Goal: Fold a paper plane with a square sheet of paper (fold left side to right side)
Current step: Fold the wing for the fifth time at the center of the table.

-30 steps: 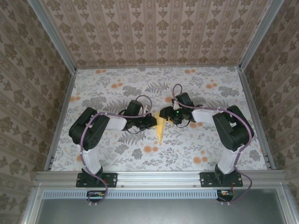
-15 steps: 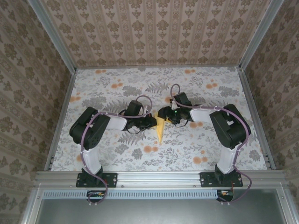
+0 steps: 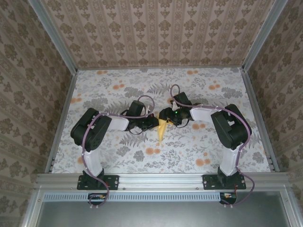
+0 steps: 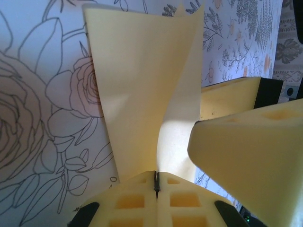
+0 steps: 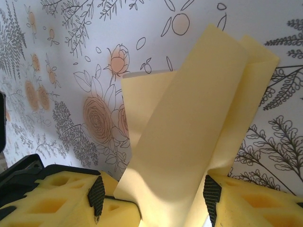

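While L end effector (image 4: 156, 182) pinches 1 paper plane (image 4: 137, 94), R end effector (image 5: 154, 198) gapes.

From above, the left wrist (image 3: 143, 122) and right wrist (image 3: 173, 116) cover the upper part of the paper plane (image 3: 162, 129), and its folds are too small to read. On the left wrist camera its near end vanishes inside the closed left jaws. On the right wrist camera its lower end runs off the bottom edge, so I can't judge contact with the right jaws.
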Action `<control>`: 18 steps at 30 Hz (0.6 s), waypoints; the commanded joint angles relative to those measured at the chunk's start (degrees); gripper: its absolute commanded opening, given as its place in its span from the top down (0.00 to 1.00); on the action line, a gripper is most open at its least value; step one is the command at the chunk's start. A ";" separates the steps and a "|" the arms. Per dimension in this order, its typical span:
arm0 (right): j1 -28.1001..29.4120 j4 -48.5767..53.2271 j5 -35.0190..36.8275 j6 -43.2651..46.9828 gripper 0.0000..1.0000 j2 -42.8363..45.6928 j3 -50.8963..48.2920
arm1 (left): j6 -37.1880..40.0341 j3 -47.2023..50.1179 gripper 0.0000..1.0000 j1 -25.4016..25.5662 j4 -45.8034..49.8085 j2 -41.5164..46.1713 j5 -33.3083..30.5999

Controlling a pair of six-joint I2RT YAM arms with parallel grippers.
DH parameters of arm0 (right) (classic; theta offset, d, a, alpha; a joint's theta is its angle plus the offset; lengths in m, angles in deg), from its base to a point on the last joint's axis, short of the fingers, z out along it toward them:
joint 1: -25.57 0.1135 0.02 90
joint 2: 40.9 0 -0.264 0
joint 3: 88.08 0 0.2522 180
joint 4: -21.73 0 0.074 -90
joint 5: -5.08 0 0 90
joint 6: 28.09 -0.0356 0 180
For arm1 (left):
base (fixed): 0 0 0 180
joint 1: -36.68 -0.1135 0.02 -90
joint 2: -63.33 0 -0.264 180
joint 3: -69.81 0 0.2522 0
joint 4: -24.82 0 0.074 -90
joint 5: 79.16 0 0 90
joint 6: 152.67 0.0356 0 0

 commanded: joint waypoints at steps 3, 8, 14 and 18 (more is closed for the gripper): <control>0.43 4.85 1.83 1.20 0.38 -2.09 0.62 | 2.11 -1.52 0.99 -0.59 1.47 -1.30 -1.00; 0.52 4.95 2.14 1.52 0.38 -1.80 0.63 | 2.25 -1.43 0.99 -0.59 1.83 -1.81 -0.92; 0.52 3.00 1.45 1.73 0.38 -0.65 0.35 | 2.24 -0.57 0.99 -0.51 2.04 -2.37 -0.92; 0.48 1.61 0.70 1.82 0.38 0.01 0.35 | 2.40 -0.60 0.99 -0.51 2.25 -2.85 -1.07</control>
